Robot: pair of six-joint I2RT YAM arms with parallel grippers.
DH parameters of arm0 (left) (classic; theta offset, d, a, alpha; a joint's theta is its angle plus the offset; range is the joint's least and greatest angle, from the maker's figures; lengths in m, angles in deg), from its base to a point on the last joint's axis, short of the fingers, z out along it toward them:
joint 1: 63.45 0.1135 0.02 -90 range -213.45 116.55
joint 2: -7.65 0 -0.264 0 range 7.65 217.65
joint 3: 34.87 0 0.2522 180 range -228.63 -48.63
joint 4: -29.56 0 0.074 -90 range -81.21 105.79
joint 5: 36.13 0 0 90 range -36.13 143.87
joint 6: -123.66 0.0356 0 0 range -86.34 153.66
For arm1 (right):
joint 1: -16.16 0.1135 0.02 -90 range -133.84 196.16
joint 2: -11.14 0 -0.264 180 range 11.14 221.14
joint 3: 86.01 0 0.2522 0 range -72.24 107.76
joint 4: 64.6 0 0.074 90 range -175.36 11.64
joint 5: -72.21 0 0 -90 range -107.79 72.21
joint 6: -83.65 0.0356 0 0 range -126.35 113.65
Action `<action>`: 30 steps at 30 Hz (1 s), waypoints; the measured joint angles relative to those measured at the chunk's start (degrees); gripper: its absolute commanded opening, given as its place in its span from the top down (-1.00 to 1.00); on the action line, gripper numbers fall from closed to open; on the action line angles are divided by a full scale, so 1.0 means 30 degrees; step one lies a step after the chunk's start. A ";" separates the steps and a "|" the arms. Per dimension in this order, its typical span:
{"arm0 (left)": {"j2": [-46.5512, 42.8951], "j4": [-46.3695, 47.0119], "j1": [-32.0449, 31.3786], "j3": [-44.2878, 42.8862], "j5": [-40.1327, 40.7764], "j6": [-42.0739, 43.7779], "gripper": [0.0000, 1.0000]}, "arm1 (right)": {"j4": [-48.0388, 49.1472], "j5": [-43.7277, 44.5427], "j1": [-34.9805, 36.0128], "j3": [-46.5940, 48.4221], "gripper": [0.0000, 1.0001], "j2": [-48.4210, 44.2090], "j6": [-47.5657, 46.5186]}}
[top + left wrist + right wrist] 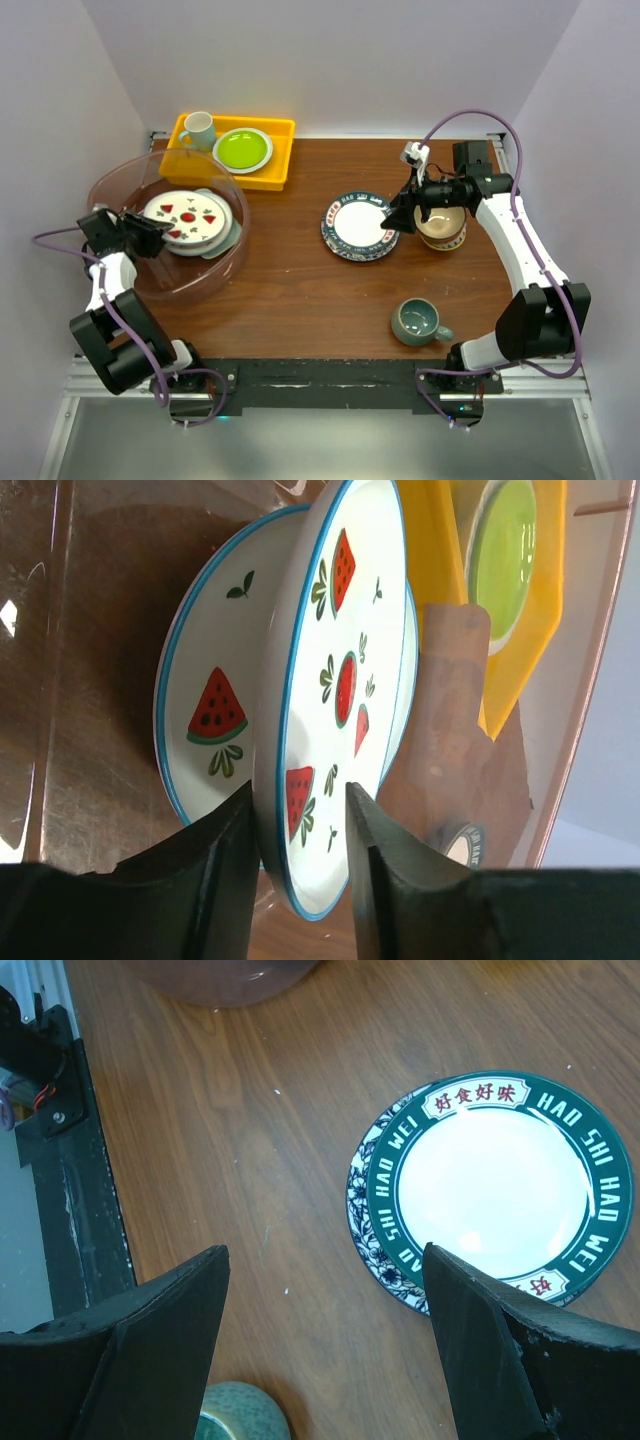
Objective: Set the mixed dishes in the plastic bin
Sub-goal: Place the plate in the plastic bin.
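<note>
Two watermelon plates (188, 215) already lie stacked in the bin (190, 285), a clear, pinkish round tub at the left of the tabletop (300, 290), over what looks like a pale green tray (234, 238). A green-rimmed plate (500, 1190) on a blue flowered plate (365, 1222), a cream bowl (440, 222) and a teal mug (415, 320) remain outside. The left fingers (148, 236) straddle the top plate's rim; whether they pinch it I cannot tell. The right fingers (405, 213) hang wide open and empty.
</note>
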State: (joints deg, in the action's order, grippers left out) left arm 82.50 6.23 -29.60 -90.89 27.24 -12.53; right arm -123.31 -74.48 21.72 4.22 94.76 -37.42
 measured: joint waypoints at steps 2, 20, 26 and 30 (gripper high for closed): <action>0.0000 -0.0138 0.0000 0.0000 -0.0124 0.0102 -0.15 | 0.0000 0.0000 0.0000 0.0000 -0.64 0.0000 0.0000; -0.0627 -0.4306 -0.0036 -0.2470 0.1501 0.1341 -0.90 | 0.0000 0.0058 -0.0007 0.0000 -0.64 0.0000 0.0000; -0.0976 -0.5253 -0.0036 -0.2645 0.1814 0.1581 -0.91 | -0.0015 0.0087 -0.0007 0.0000 -0.64 0.0000 -0.0007; -0.1290 -0.5741 -0.0036 -0.3075 0.1872 0.1800 -0.91 | -0.0087 0.0168 -0.0007 0.0000 -0.64 -0.0007 -0.0102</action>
State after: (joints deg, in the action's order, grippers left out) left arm 78.63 -10.99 -29.71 -100.11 32.85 -7.13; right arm -123.57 -73.98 21.70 4.22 94.74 -37.73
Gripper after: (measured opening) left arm 0.952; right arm 0.819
